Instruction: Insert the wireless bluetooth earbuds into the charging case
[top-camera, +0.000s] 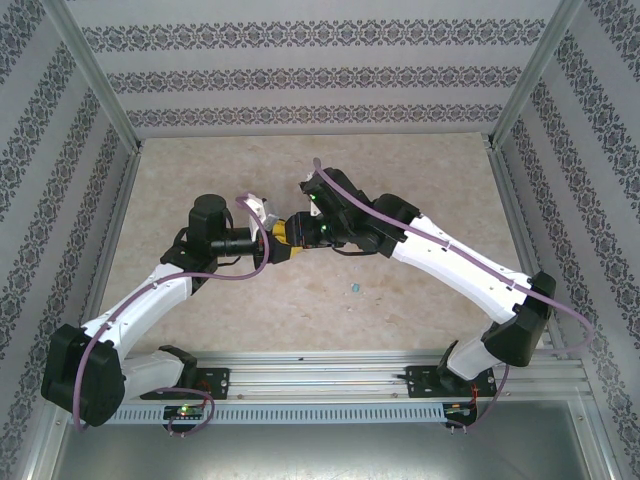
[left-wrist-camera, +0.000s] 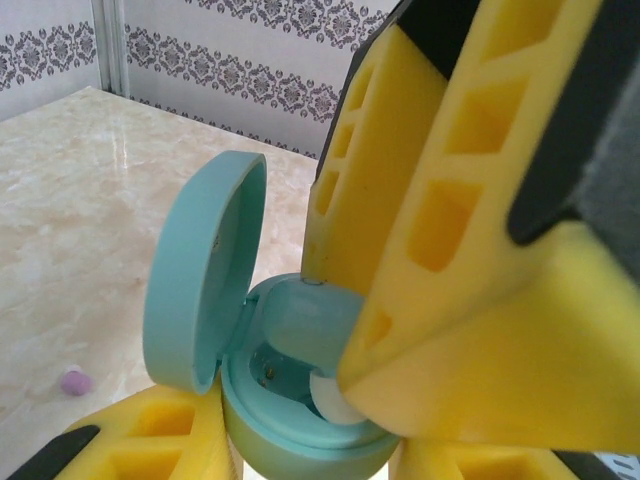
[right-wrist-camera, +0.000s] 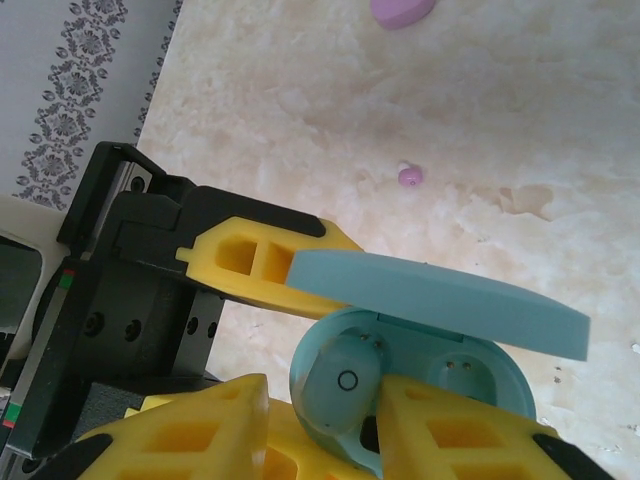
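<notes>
Far to the left a pink earbud (left-wrist-camera: 73, 381) lies loose on the bench (left-wrist-camera: 60, 230), well apart from the work. My left pincer (left-wrist-camera: 300, 455) is closed round the base of the teal case (left-wrist-camera: 290, 425), whose lid (left-wrist-camera: 200, 280) stands open on the left side. Inside, a pale blue earbud (right-wrist-camera: 345, 375) sits in the left-hand well, and an empty socket (right-wrist-camera: 462, 370) lies just to its right. My right pincer (right-wrist-camera: 325, 430) is only a little open, its tips either side of that earbud and close against the case rim. Whether it grips the earbud or merely flanks it I cannot tell.

The earbud looks to me not quite home. If I let go with it tilted, it may ride up, or cling to a pad and come out with me as I pull away. If I press harder to seat it, the push falls off-centre on the case, which could twist or slip in my left hold. My right fingers (left-wrist-camera: 480, 250) are bulky and crowd the opening. A sideways drift could knock the lid, snapping it down on them or straining the hinge. Anything that drops from here may roll across the smooth bench, like the pink one
</notes>
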